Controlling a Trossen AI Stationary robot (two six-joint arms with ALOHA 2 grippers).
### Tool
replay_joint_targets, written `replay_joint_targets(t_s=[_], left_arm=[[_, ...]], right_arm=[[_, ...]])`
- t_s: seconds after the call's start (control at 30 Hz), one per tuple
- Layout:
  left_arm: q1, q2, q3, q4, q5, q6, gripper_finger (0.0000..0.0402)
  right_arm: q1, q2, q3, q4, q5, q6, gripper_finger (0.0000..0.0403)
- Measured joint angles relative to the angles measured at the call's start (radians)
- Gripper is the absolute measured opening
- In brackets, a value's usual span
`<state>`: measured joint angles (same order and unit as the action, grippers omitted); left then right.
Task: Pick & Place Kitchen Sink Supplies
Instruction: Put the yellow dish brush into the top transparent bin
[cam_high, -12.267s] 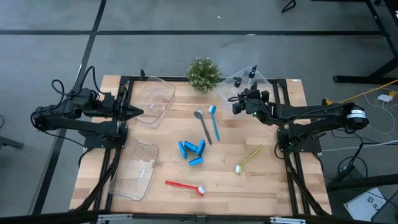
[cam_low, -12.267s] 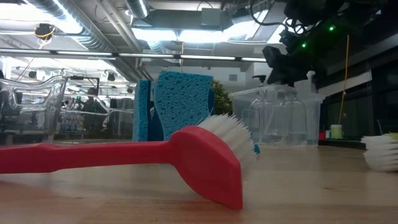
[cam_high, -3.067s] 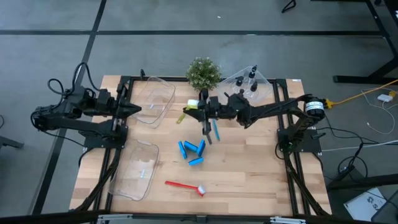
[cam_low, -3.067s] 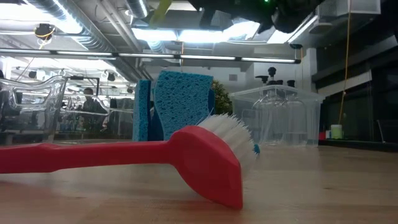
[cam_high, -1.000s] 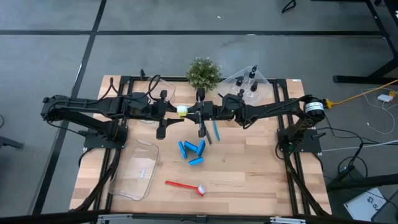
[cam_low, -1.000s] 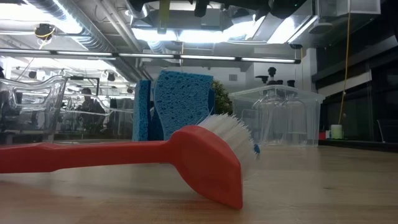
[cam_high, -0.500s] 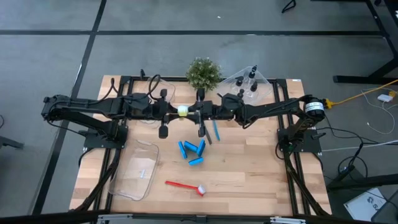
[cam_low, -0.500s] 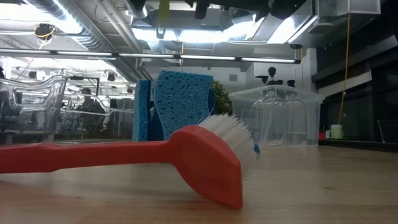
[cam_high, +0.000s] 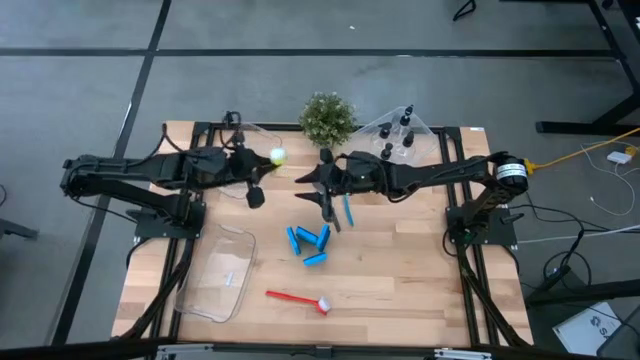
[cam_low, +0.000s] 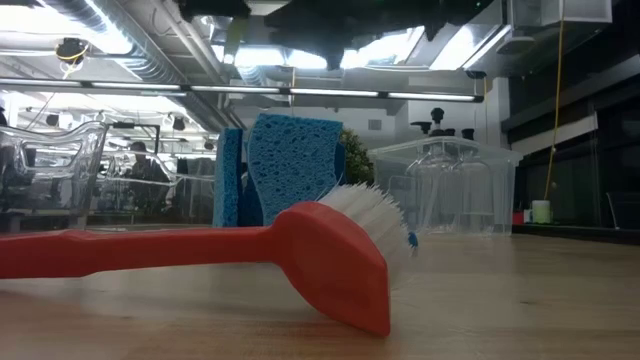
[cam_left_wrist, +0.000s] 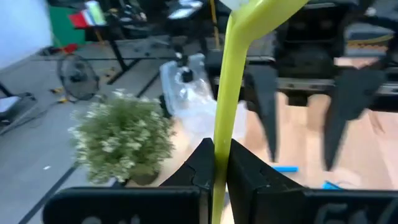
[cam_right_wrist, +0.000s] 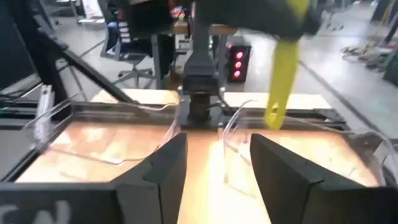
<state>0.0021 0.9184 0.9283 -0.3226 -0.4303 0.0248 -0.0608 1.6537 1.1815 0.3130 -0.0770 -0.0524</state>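
glossy red plastic brush (cam_low: 200, 255) on pale wood table (cam_low: 520, 300) (porous blue sponge (cam_low: 290, 165)).

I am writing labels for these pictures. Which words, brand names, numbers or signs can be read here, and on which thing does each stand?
None can be read.
Right wrist view: pale letters along the near edge of the right arm's gripper body, cut off and blurred.
Bottles, brushes, sponges: no label shows.

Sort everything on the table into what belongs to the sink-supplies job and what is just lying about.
Job:
yellow-green brush, held in the left gripper
red brush
blue brush
grey brush
blue sponge pieces
black-capped bottles

Lying about:
potted plant
clear bins
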Motion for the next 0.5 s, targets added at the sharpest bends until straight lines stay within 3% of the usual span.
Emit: replay_joint_targets(t_s=[0.3, 0.5], left_arm=[[0.018, -0.091, 0.0, -0.055, -0.137, -0.004, 0.0016], [0.156, -0.097, 0.0, -0.125, -0.079, -0.071, 0.0016]], right_arm=[[0.002, -0.056, -0.001, -0.408, -0.015, 0.101, 0.0188], [0.026, -0.097, -0.031, -0.493, -0.006, 0.099, 0.0173]])
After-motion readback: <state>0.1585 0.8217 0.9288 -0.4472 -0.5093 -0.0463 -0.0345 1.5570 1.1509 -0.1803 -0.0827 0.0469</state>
